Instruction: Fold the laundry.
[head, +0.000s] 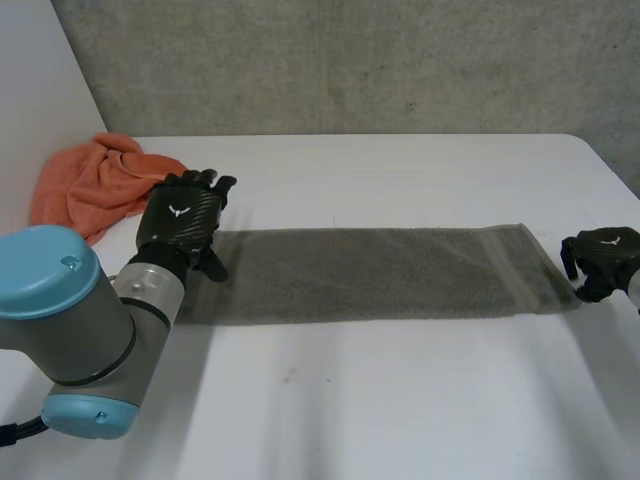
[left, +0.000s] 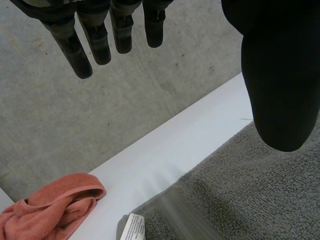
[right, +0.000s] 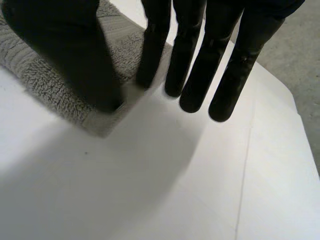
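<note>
A grey terry towel (head: 370, 272) lies flat on the white desk (head: 400, 400) as one long, narrow strip running from side to side, its surface smooth, with a hem band at its right end and a white label (left: 132, 227) at its left end. The left hand (head: 180, 220) hovers over the towel's left end, fingers straight and spread, gripping nothing. The right hand (head: 600, 262) is at the towel's near right corner, fingers bent, thumb over the corner. An orange cloth (head: 90, 185) lies crumpled beyond the left hand.
</note>
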